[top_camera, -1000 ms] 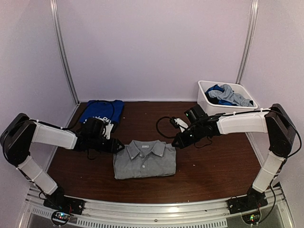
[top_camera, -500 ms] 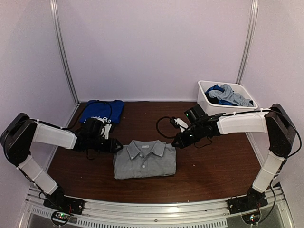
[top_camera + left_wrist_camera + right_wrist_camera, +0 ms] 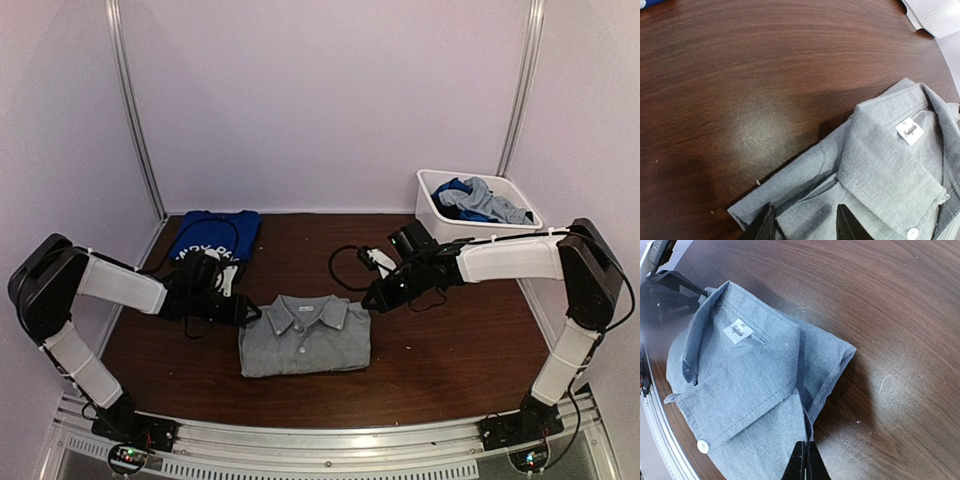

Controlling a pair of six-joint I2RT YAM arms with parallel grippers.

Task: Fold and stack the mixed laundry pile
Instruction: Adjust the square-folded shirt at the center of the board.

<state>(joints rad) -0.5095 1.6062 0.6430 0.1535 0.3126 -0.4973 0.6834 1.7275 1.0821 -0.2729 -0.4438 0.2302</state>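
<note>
Only our wrist views show the collar label (image 3: pixel 910 131) of the folded grey polo shirt (image 3: pixel 305 335) on the table (image 3: pixel 450 360). Our left gripper (image 3: pixel 806 227) straddles its shoulder, fingers parted; our right gripper (image 3: pixel 807 462) is pressed together at its fold.

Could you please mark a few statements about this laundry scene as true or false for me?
1. The light-grey collared cloth shirt lies folded on the dark-brown wooden table. True.
2. The white rectangular plastic bin is empty. False: it holds crumpled blue and grey garments.
3. The right gripper is wide open. False: it is shut, at the grey shirt's edge.
4. A royal-blue cloth garment with white print lies at the table's far left. True.
5. The left gripper is open, its fingers apart over the grey shirt. True.
</note>
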